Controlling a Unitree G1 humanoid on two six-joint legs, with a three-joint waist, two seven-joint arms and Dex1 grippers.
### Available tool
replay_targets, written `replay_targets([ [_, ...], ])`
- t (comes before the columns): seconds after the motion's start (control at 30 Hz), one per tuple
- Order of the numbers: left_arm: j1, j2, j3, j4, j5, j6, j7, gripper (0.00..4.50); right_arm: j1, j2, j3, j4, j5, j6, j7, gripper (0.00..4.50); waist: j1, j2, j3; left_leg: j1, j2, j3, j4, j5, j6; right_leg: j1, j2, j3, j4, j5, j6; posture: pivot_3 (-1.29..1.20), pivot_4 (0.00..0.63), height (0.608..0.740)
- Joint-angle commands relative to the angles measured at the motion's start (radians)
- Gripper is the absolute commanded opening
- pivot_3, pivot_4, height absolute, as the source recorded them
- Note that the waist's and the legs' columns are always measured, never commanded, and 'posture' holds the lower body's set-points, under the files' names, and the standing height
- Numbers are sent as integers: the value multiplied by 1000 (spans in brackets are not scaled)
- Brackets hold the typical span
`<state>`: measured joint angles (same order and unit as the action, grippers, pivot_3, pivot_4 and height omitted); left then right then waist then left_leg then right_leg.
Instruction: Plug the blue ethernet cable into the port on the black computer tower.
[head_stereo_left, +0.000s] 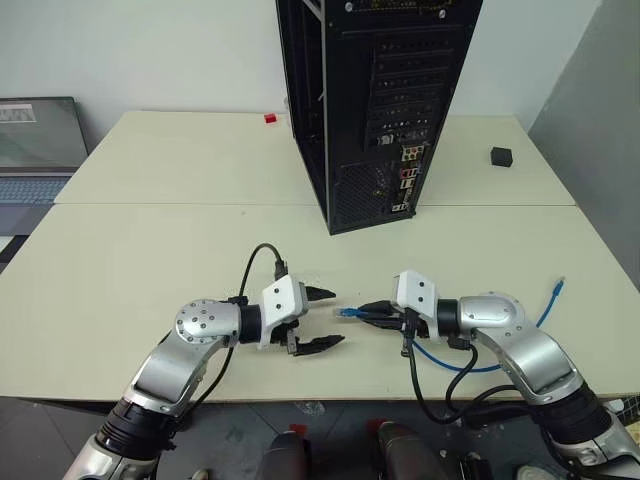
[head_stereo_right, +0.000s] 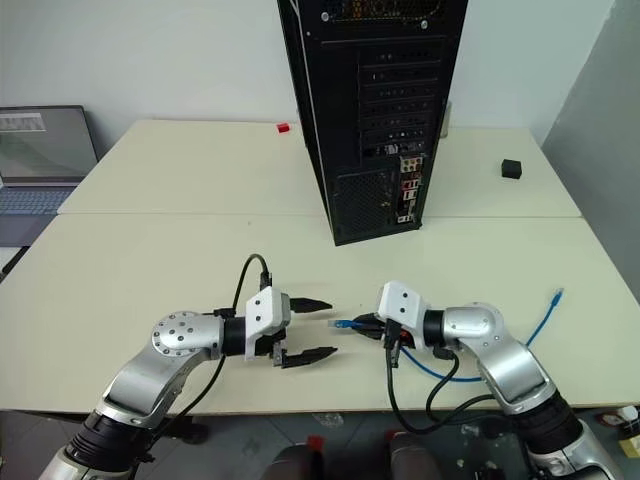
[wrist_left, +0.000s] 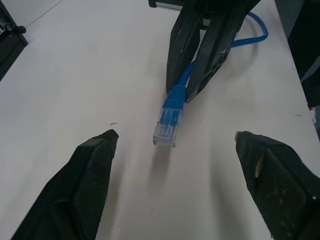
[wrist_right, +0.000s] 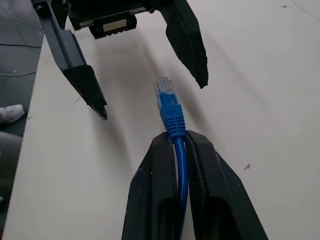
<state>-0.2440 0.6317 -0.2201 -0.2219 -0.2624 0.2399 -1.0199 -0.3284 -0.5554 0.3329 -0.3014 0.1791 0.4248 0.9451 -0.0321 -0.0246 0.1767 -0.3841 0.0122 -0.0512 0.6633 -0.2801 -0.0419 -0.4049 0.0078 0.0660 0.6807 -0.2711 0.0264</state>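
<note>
Office or lab test room. 2 plain cream tables (head_stereo_left: 150, 190) pushed together against a bare white wall (head_stereo_left: 150, 50). Black computer tower (head_stereo_left: 375, 100) stands with its rear ports facing the camera; open grey laptop (head_stereo_left: 35, 150) on a side desk.

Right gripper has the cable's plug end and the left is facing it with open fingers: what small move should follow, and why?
Probably ease the left gripper forward and close it on the plug. The right gripper pinches the blue ethernet cable just behind the plug, which juts toward the left's open fingers, lined up between them. The black computer tower stands farther back.
</note>
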Motion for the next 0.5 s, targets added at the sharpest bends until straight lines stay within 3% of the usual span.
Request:
replay_targets([
  [0.03, -31, -17, 6, 8, -4, -4, -1, 2936, -19, -8, 3, -38, 0, -15, 15, 17, 0, 0, 0, 0, 0, 0, 0, 0, 0, 0, 0, 0, 0, 0, 0, 0, 150, 740],
  [0.47, -30, -15, -19, 24, 37, -18, -19, 352, -24, -3, 9, -49, -2, -11, 15, 8, 0, 0, 0, 0, 0, 0, 0, 0, 0, 0, 0, 0, 0, 0, 0, 0, 150, 740],
  [0.5, -29, -17, -20, 25, 41, -20, -17, 303, -25, -2, 9, -49, -2, -11, 15, 6, 0, 0, 0, 0, 0, 0, 0, 0, 0, 0, 0, 0, 0, 0, 0, 0, 150, 740],
])
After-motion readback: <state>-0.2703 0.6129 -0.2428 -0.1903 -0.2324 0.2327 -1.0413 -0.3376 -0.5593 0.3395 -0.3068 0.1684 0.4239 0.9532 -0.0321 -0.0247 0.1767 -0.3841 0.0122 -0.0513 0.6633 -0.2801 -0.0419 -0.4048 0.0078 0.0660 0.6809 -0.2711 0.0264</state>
